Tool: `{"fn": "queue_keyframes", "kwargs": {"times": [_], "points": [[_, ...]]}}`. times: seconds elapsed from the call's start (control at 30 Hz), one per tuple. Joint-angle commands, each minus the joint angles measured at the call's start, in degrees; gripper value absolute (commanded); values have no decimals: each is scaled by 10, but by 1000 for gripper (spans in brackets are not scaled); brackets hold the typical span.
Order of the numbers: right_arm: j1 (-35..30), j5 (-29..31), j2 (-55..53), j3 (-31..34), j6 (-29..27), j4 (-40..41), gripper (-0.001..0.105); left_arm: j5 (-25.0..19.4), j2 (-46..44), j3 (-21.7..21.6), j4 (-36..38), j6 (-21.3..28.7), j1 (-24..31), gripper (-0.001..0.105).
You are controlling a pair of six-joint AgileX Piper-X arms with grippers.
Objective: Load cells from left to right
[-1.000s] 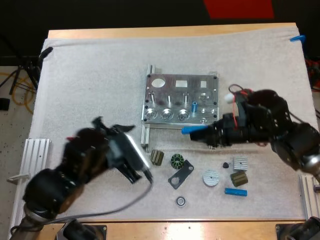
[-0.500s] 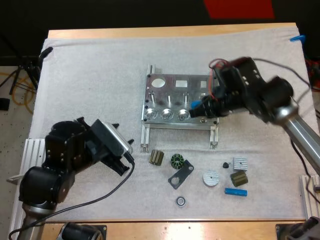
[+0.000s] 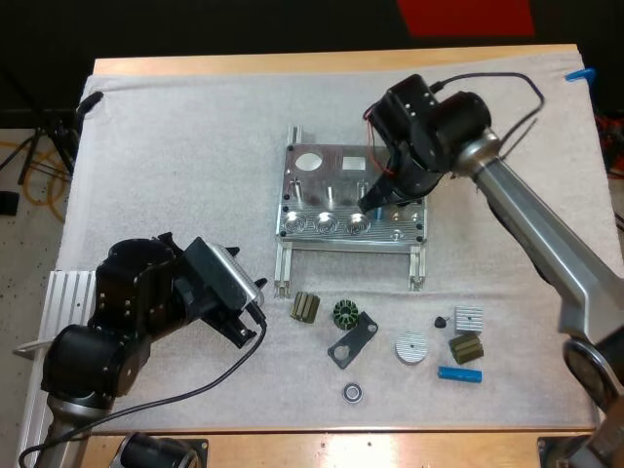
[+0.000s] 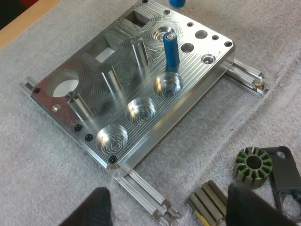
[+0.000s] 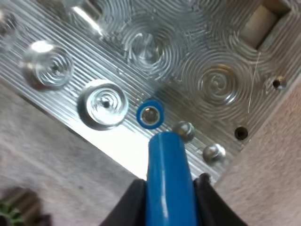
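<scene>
Right jaws clamp a blue cylinder (image 5: pixel 167 183) from both sides, poised over the metal fixture (image 3: pixel 336 180), just beside a blue cell (image 4: pixel 171 47) seated upright | left jaws gape empty over the white mat (image 3: pixel 175 146), near the fixture's front-left corner.

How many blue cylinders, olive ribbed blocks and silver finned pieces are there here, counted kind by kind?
Blue cylinders: 3 (one in the right gripper, one standing in the fixture, one lying on the mat)
Olive ribbed blocks: 2
Silver finned pieces: 2
Total: 7
</scene>
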Motion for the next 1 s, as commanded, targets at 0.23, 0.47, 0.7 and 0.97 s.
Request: {"fn": "queue_keyframes", "kwargs": {"times": [0.23,0.47,0.7,0.97], "points": [[-3,19,32,-8,-58,-5,0,6,-3,-1,1,-1,-3,52],[-10,21,53,-8,-59,-5,0,6,-3,-1,1,-1,-3,52],[-16,16,66,-5,-59,-1,0,6,-3,-1,1,-1,-3,52],[-16,-1,82,-6,-54,1,0,6,-3,-1,1,-1,-3,52]]}}
